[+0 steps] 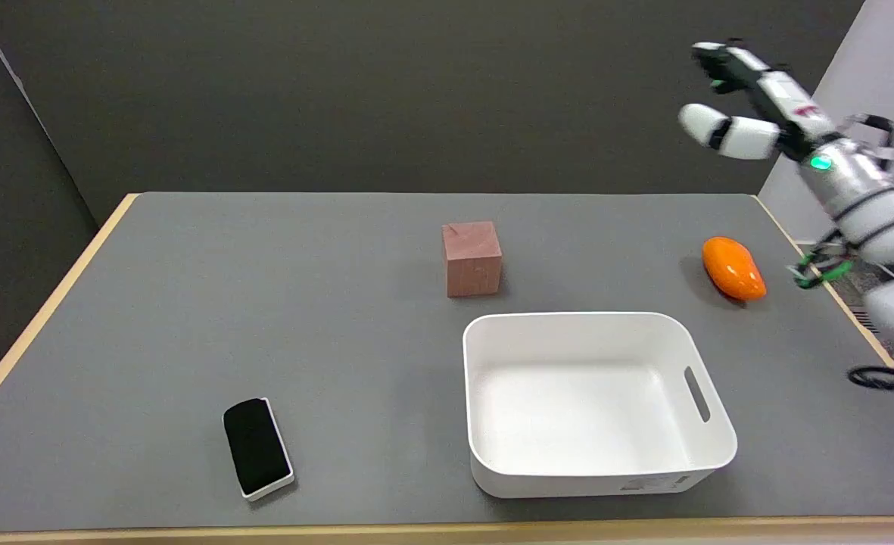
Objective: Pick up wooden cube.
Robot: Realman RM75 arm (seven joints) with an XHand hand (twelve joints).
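The wooden cube (471, 258) at frame centre looks rigid and light, best pinched across opposite flat faces. The right hand (749, 106), upper right, hangs spread and empty.

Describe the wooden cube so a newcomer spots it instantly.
Start at the white bin near the table's front edge. Just behind its far left corner stands the wooden cube, apart from it. It is the only reddish-brown, square-edged block; the orange object lying far right is rounded.

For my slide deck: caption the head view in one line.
Right hand raised open, clear of the gray table, where the wooden cube sits untouched behind an empty white bin.
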